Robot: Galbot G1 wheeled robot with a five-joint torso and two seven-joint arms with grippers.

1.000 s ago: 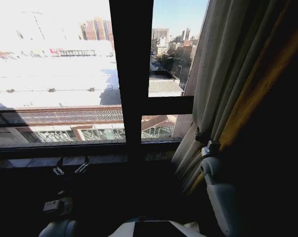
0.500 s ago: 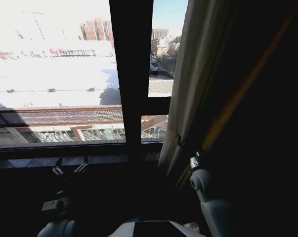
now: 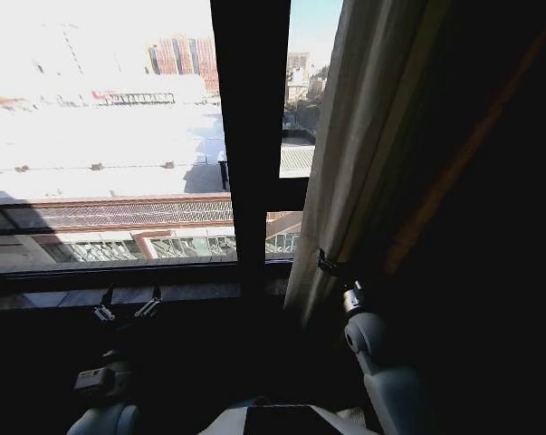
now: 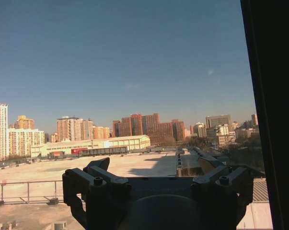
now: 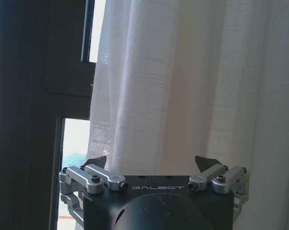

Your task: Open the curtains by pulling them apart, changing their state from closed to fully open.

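Nearest in the head view, low at the bottom edge: the robot's pale torso, with the left arm down in shadow on the left and the right arm rising on the right.

Left gripper (image 3: 128, 310) held just below the window sill (image 3: 119, 292), jaws spread and holding nothing. Same in the left wrist view: left gripper (image 4: 158, 179) with both fingers (image 4: 94, 179) set wide apart, open sky and distant city buildings (image 4: 144, 127) beyond the glass.

Right gripper (image 3: 334, 269) raised higher, right up against the lower inner edge of the curtains (image 3: 363, 154). In the right wrist view, right gripper (image 5: 156, 167) with jaws spread, its two dark fingertips (image 5: 205, 163) well apart, pleated white curtains (image 5: 192, 86) hanging close in front; cannot tell whether the tips touch the cloth.

Curtains gathered on the right side of the window, hanging in vertical folds, inner edge falling just right of the dark window frame (image 3: 250, 136), deep shadow to the far right. A narrow strip of glass showing between frame and cloth.

Left of the frame, glass uncovered. Beyond it, a bright flat rooftop (image 3: 100, 136), then tall reddish buildings and blue sky farthest off.
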